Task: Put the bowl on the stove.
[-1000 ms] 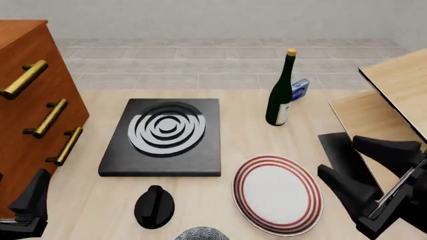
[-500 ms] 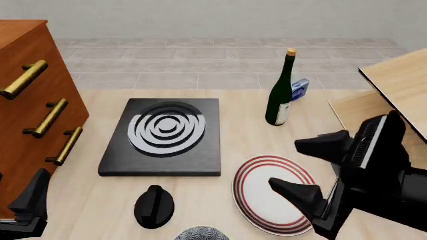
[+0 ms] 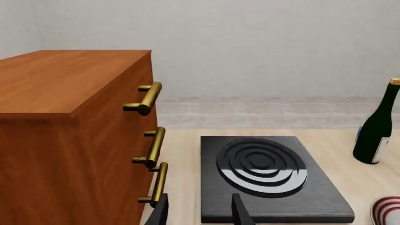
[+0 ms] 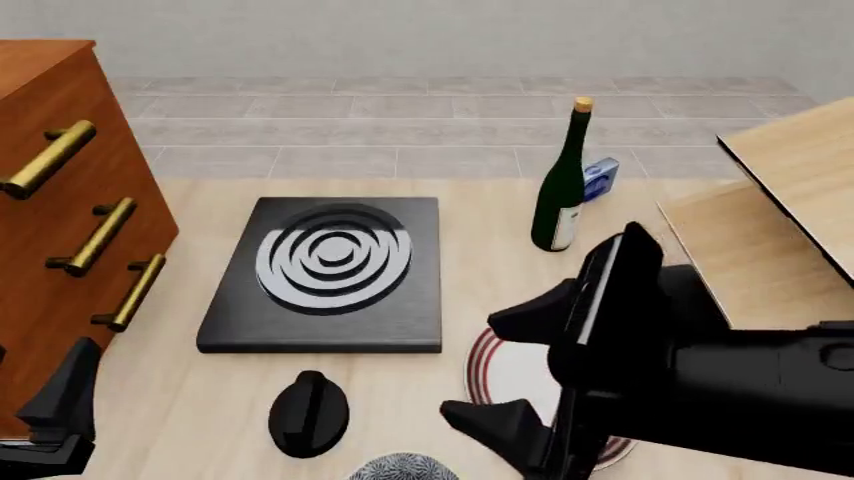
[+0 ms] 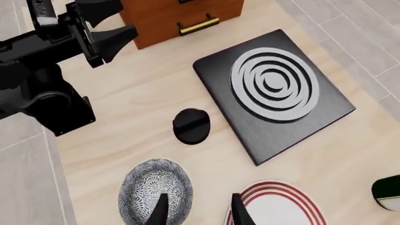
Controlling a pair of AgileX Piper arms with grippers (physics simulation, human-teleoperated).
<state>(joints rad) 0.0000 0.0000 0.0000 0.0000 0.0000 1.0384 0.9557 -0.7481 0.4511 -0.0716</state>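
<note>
My right gripper (image 5: 196, 208) has fingers spread, empty, nearing the bowl (image 5: 155, 188) — should straddle its rim squarely, then carry to the stove (image 5: 273, 93).

No readable text, number or brand is showing anywhere in these views. The wine bottle (image 4: 561, 185) is carrying a pale label (image 4: 566, 229) near its base, but nothing on it is resolving into letters. The small blue-and-white item (image 4: 601, 177) behind it is too blurred to read.
</note>
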